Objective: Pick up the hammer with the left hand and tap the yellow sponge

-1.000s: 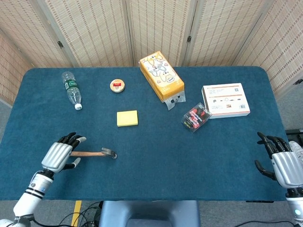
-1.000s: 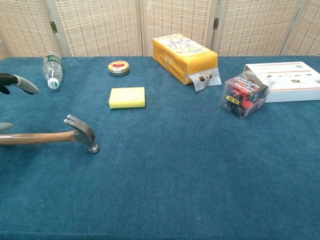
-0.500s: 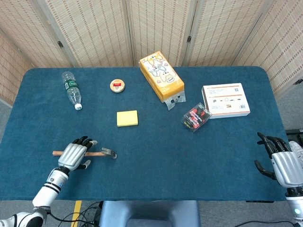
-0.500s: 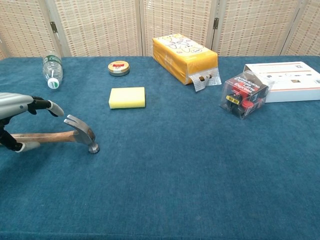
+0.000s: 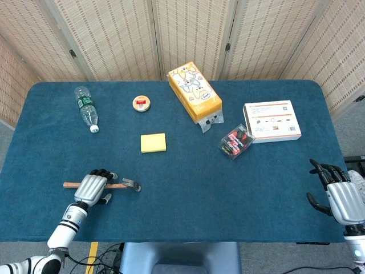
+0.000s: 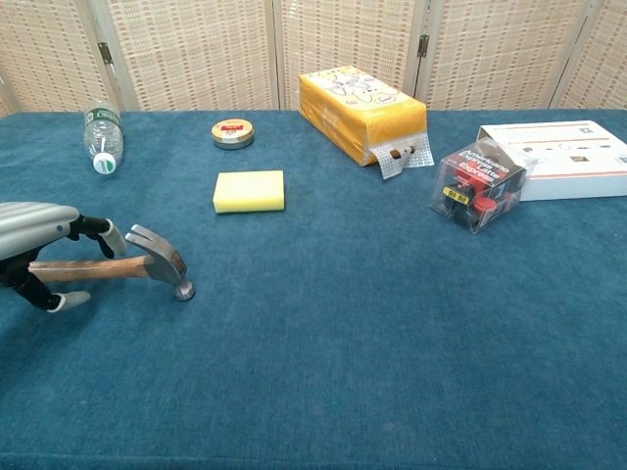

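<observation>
Left hand [image 6: 44, 245]: fingers curled over the wooden handle of the claw hammer [image 6: 147, 266], which lies near the table's [image 5: 188, 194] front-left edge. Yellow sponge [image 6: 249, 191]: set beyond, toward centre. Right hand [image 5: 341, 197]: at front-right corner, fingers spread, nothing held. Labels are unreadable.

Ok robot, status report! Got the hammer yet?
Left hand around hammer handle, hammer on the table. Right hand open, at table edge. Yellow sponge untouched, path clear.
</observation>
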Available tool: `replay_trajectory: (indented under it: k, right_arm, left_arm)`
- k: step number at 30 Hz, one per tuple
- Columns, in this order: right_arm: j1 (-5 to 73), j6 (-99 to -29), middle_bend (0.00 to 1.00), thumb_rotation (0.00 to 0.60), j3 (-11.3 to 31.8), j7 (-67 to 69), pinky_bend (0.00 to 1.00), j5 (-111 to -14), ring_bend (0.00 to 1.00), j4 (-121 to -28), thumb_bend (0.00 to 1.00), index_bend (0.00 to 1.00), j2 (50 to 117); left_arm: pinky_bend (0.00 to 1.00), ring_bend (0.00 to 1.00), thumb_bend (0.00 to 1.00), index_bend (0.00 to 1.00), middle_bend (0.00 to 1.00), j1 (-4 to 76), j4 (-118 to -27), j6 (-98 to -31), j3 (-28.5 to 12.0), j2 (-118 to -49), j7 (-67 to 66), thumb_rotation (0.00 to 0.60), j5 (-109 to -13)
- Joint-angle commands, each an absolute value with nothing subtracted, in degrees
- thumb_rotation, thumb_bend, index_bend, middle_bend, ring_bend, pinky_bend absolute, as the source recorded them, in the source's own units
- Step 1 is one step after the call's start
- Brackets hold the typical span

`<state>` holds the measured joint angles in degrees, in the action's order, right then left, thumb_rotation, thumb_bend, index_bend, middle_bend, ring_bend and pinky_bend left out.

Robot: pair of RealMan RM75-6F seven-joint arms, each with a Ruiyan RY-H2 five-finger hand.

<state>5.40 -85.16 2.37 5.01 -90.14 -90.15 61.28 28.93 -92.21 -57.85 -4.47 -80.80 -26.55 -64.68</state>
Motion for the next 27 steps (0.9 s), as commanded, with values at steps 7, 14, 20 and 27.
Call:
replay_trajectory:
  k: [7, 14, 20, 27]
  right_arm:
    - [5.4, -85.0, 0.32, 0.600, 2.3, 5.0, 0.19, -90.0, 0.18, -90.1, 0.26, 0.06, 61.3]
    - [5.6, -84.7, 0.32, 0.600, 2.3, 5.0, 0.19, -90.0, 0.18, -90.0, 0.26, 0.06, 61.5]
    - [5.7, -84.4, 0.32, 0.600, 2.3, 5.2, 0.19, -89.7, 0.18, -89.6, 0.26, 0.06, 61.7]
    - [5.8, -84.1, 0.32, 0.600, 2.3, 5.3, 0.19, -89.4, 0.18, -89.4, 0.26, 0.06, 61.6]
  left_arm:
    - [0.23, 0.25, 0.38, 0.31, 0.34, 29.2, -90.9, -57.8, -3.8, -81.8, -25.6, 0.600, -64.2]
    - [0.23, 0.26, 0.46, 0.31, 0.34, 29.3, -90.6, -57.8, -3.3, -82.0, -24.7, 0.600, -64.3]
    - [0.23, 0.27, 0.52, 0.32, 0.35, 29.4, -90.1, -57.9, -3.0, -82.0, -24.2, 0.600, -64.5]
    - [0.23, 0.31, 0.58, 0.35, 0.40, 29.5, -89.8, -58.2, -2.9, -82.4, -23.9, 0.600, -64.9]
